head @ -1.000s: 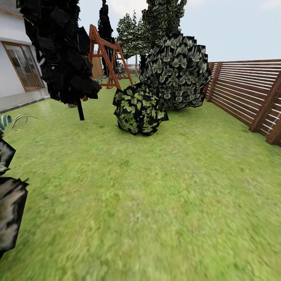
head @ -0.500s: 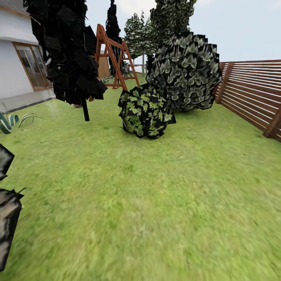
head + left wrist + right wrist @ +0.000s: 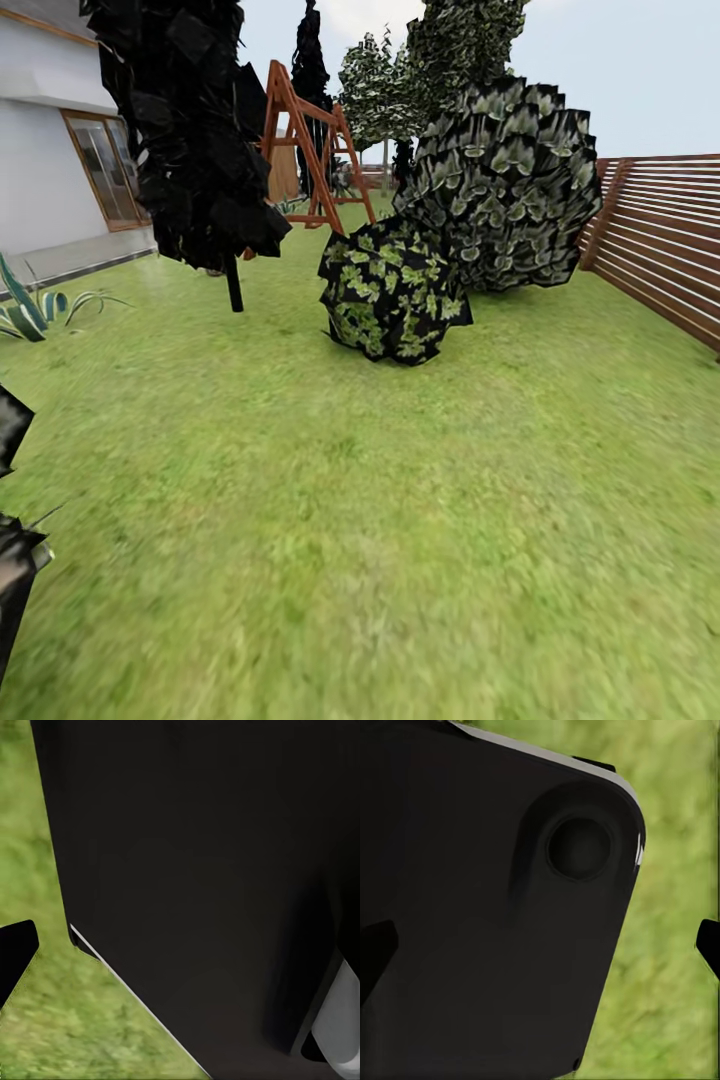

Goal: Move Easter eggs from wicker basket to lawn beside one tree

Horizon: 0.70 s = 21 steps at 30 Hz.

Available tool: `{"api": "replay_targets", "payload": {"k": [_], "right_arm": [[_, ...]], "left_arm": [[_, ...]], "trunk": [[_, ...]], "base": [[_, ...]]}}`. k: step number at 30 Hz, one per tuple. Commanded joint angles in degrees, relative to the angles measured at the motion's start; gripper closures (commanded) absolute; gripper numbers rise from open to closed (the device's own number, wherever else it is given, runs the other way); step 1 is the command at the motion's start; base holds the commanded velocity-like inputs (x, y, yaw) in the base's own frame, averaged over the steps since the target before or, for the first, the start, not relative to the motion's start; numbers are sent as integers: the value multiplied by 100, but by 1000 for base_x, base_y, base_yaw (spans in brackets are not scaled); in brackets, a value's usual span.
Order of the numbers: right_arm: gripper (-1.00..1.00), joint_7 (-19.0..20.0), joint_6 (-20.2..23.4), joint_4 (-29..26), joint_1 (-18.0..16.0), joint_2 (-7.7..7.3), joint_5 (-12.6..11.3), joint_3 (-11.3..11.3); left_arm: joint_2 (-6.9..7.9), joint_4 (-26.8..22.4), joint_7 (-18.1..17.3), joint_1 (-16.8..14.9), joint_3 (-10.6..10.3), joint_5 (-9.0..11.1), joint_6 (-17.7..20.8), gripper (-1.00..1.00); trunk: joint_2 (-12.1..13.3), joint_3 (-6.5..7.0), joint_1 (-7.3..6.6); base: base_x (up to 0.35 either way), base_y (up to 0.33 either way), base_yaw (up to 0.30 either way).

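Across the lawn the head view is sweeping leftward, so the whole scene is sliding right since a second ago: the striped agave is now showing more at the lawn's left edge, and less of the slatted fence is showing. The black-leaved tree, the small bush, the big shrub and the orange swing frame are standing ahead. Dark foliage is cutting off at the left edge. Both wrist views are facing dark robot housing over blurred grass; I cannot tell either gripper's state.
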Motion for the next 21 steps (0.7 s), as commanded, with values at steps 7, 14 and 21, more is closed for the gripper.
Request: {"api": "replay_targets", "payload": {"k": [7, 14, 21], "right_arm": [[-100, -3, -15, 4, -3, 0, -1, 24], [-100, -7, -15, 6, -3, -3, -2, 23], [-100, -7, -15, 7, -3, -1, 13, 26]], "left_arm": [[-3, -5, 2, 0, 2, 7, -14, -100], [0, -1, 2, 0, 2, 7, -14, -100], [-2, -5, 2, 0, 2, 7, -14, -100]], "trunk": [[-2, -4, 3], [-2, -4, 3], [-2, -4, 3]], "base": [[340, 0, 72], [340, 0, 265], [340, 0, 279]]}}
